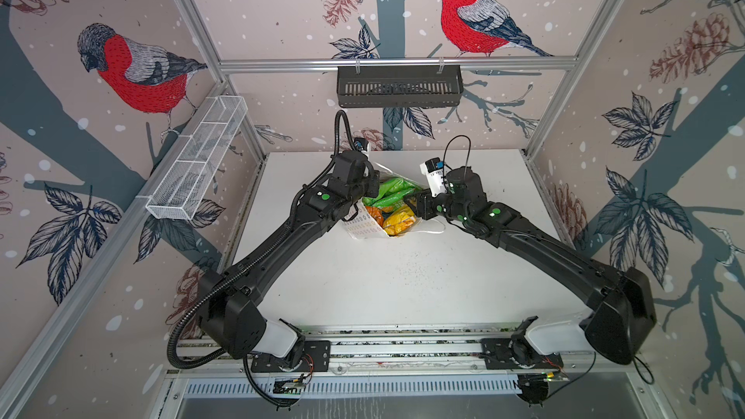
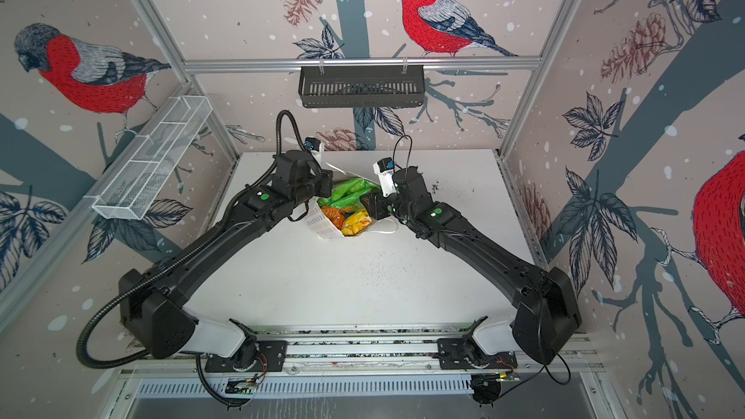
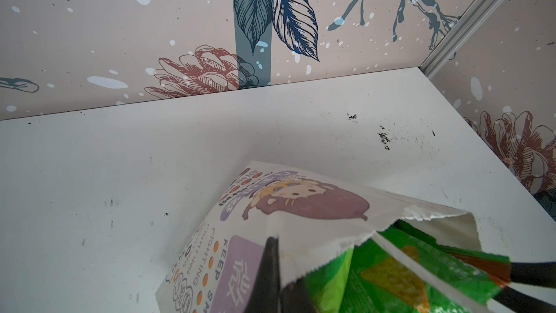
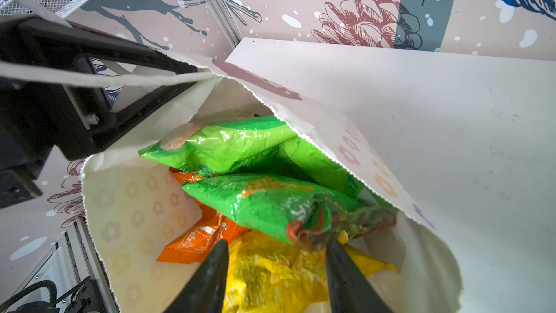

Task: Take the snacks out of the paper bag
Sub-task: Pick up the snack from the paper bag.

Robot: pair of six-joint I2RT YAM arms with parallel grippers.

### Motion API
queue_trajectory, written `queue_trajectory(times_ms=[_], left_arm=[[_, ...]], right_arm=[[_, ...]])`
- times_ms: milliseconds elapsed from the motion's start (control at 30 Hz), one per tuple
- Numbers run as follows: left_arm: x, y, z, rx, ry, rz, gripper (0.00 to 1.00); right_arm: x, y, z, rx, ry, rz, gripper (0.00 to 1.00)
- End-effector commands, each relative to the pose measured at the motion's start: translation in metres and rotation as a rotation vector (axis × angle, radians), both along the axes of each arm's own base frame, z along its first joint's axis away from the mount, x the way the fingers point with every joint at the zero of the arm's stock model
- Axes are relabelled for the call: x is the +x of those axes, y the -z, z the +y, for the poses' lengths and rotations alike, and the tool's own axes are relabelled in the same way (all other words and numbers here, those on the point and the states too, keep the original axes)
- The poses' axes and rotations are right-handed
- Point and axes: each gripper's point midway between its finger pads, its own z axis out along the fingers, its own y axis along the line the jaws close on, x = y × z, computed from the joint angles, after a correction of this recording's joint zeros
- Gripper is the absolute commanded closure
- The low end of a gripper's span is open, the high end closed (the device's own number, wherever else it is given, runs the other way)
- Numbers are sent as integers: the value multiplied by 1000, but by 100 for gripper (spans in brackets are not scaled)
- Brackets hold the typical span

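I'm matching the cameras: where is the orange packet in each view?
Top view: orange packet inside the paper bag, left of the yellow packet.
Top view: orange packet, same spot.
Left wrist: not in it.
Right wrist: orange packet under the green packets.
Shared landmark: the paper bag's zigzag rim.

paper bag [image 3: 316, 230] | "KEEP", "FIGHTING" | lilac panel [image 3: 240, 269]: "微"

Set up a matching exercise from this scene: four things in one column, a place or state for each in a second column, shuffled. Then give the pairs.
1 left gripper
2 right gripper
3 orange packet
4 black basket

A hangs from the back rail
B jaws apart at the mouth of the paper bag
C shut on the bag's rim
D partly under a green packet

Pairs: 1-C, 2-B, 3-D, 4-A
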Motion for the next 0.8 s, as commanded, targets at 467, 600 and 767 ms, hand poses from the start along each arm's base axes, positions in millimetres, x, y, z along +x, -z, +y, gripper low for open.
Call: queue_trajectory(times_ms=[467, 600, 767], left_arm=[[0, -14, -12, -46, 28, -45, 100], [-1, -13, -13, -39, 29, -41, 100], [2, -10, -13, -29, 23, -37, 100]], right_arm=[[10, 1, 12, 14, 18, -6, 68], [11, 1, 10, 9, 28, -10, 79], [13, 0, 8, 7, 46, -15, 96]])
